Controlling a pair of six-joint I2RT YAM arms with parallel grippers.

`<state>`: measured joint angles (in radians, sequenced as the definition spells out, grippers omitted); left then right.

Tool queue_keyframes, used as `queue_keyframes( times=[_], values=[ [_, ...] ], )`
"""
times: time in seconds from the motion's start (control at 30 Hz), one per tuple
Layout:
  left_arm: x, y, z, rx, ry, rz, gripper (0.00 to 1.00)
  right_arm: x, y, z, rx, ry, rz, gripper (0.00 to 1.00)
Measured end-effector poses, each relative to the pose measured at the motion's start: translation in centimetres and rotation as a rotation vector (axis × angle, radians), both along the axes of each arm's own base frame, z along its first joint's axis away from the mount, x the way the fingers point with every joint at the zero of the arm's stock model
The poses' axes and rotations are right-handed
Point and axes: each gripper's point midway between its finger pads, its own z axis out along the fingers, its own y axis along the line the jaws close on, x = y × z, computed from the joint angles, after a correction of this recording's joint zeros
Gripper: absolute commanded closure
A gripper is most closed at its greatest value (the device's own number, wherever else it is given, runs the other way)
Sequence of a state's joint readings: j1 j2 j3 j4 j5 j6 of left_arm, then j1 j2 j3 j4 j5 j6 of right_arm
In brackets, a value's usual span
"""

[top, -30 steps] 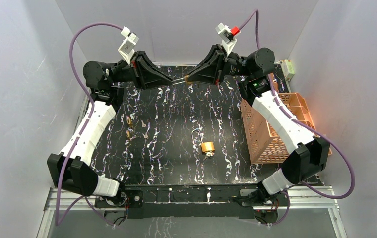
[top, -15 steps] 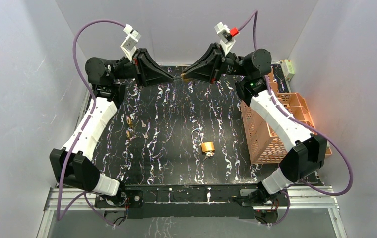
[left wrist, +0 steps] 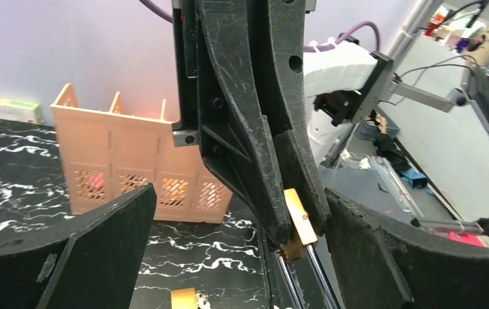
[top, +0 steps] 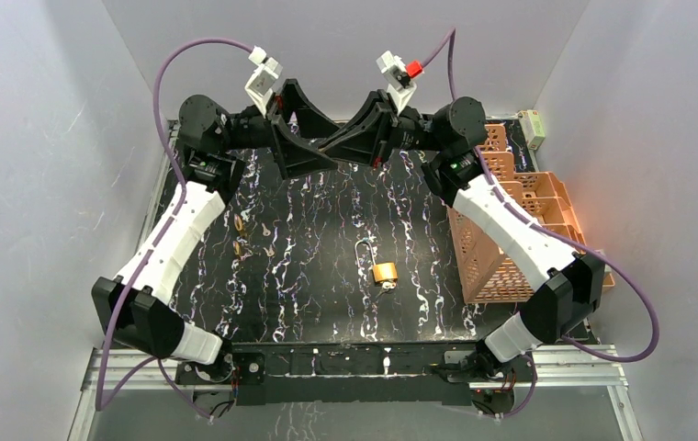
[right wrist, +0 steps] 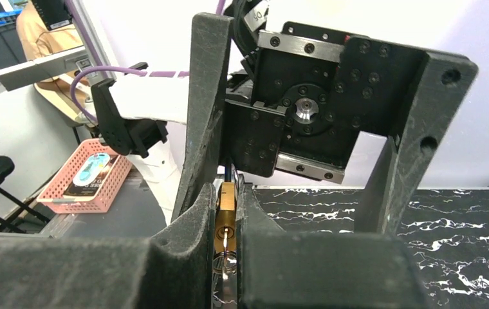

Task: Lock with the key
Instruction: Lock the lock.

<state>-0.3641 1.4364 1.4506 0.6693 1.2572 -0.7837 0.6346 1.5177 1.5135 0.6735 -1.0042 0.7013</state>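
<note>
My right gripper (right wrist: 228,193) is shut on a small brass padlock (right wrist: 228,215), held high over the far edge of the table. A key (right wrist: 227,241) sits in the padlock's keyhole, with its ring hanging below. In the left wrist view the same padlock (left wrist: 300,222) shows between the right gripper's black fingers, and its steel shackle (left wrist: 293,277) runs down out of frame. My left gripper (left wrist: 239,193) is open wide, with one jaw on each side of those fingers, touching nothing. From above, the left gripper (top: 320,138) and right gripper (top: 334,145) meet tip to tip.
A second brass padlock (top: 384,272) lies mid-table with its shackle swung open. Loose keys (top: 241,223) lie to the left. An orange slotted basket (top: 511,239) stands along the right edge. Grey walls close in the sides and back.
My left gripper has opened from shut and moved right, so it straddles the right gripper's tips. The right arm has shifted left, still gripping the padlock.
</note>
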Motion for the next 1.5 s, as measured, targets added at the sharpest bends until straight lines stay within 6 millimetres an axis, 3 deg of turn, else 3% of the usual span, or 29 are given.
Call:
queue_keyframes(
  times=[0.13,0.4,0.53,0.73,0.9,1.07,1.13,1.2,1.23,1.5],
  values=[
    [1.2,1.0,0.3,0.001,-0.012,0.09,0.02,0.7,-0.2,-0.2,-0.008,0.02,-0.023,1.0],
    [2.0,6.1,3.3,-0.048,-0.067,0.229,0.02,3.6,-2.0,-0.8,-0.025,0.065,-0.121,1.0],
    [1.0,6.3,2.9,-0.045,-0.057,0.21,0.11,4.4,-3.5,-0.2,-0.012,0.062,-0.176,1.0],
    [1.3,6.2,1.3,-0.03,-0.003,0.198,0.16,4.1,-3.8,0.5,0.003,0.055,-0.18,1.0],
    [1.4,5.5,0.9,-0.028,0.016,0.179,0.31,4.1,-3.8,0.5,0.004,0.062,-0.178,1.0],
    [0.5,3.2,0.3,-0.02,0.035,0.096,0.45,4.1,-3.8,0.6,0.003,0.074,-0.174,1.0],
    [0.2,2.5,0.1,-0.017,0.039,0.074,0.62,4.1,-3.8,0.6,0.004,0.073,-0.173,1.0],
    [0.0,2.1,0.0,-0.015,0.043,0.06,0.95,4.0,-3.8,0.7,0.006,0.071,-0.173,1.0],
    [-0.1,2.1,-0.1,-0.014,0.041,0.058,1.0,4.0,-3.8,0.7,0.007,0.071,-0.173,1.0],
    [0.7,2.0,-0.2,-0.014,0.034,0.085,1.0,3.6,-3.8,1.0,0.013,0.056,-0.161,1.0]
  ],
)
